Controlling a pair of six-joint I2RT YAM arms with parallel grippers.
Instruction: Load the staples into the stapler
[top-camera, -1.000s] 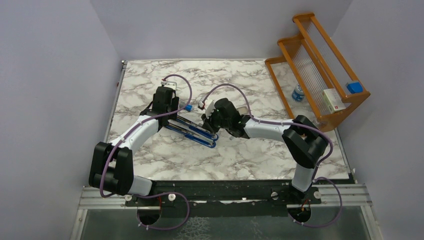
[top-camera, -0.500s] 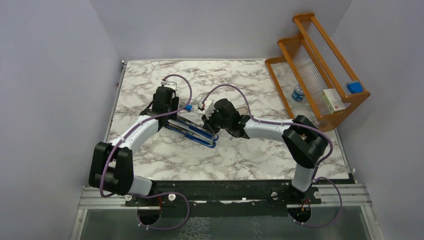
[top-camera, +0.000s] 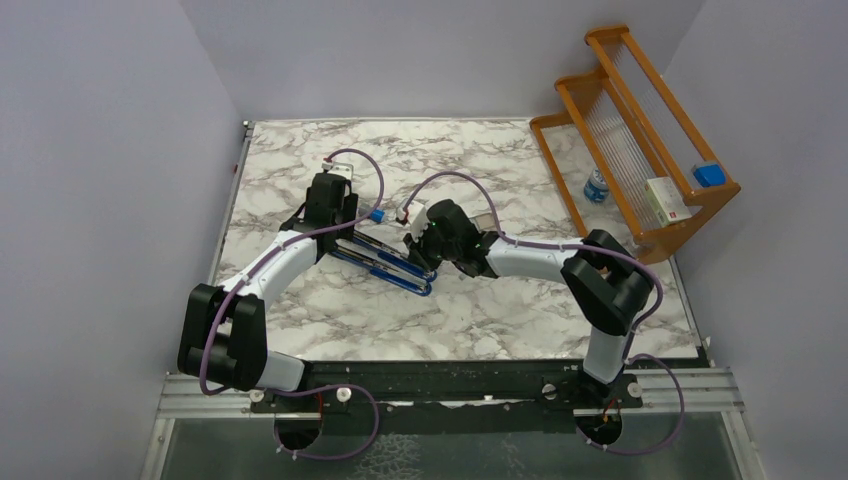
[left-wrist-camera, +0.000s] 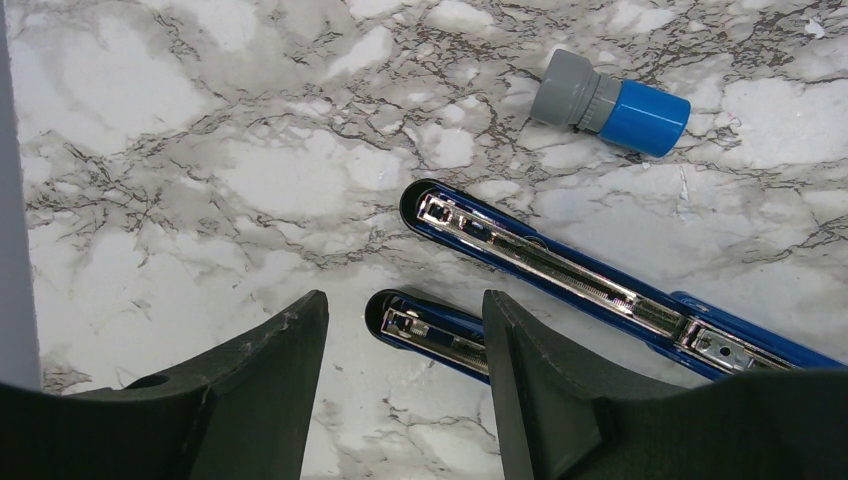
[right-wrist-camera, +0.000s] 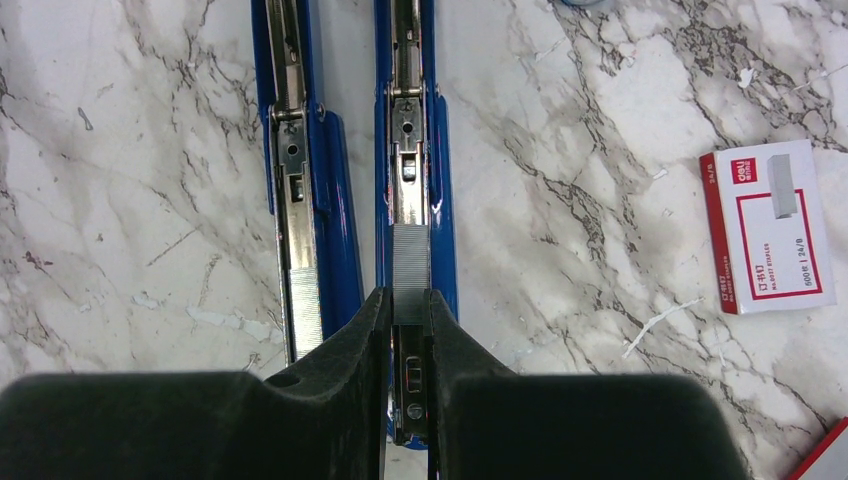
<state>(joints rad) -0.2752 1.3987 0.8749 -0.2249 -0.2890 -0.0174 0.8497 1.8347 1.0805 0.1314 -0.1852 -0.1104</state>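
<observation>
Staples (right-wrist-camera: 410, 262), right wrist view: short silvery strip pinched at its 6 o'clock end between fingers of right gripper (right-wrist-camera: 407, 305), lined up over the channel of the right-hand one of two staplers, opened flat on marble table (right-wrist-camera: 150, 150). Staple box (right-wrist-camera: 768, 225) at 3 o'clock, well apart.

Left wrist view: left gripper (left-wrist-camera: 402, 300) spread wide, straddling one stapler tip; blue-capped cylinder (left-wrist-camera: 610, 100) at 1 o'clock.

Top view: both grippers over staplers at table centre; wooden rack (top-camera: 700, 215) at 2 o'clock.
</observation>
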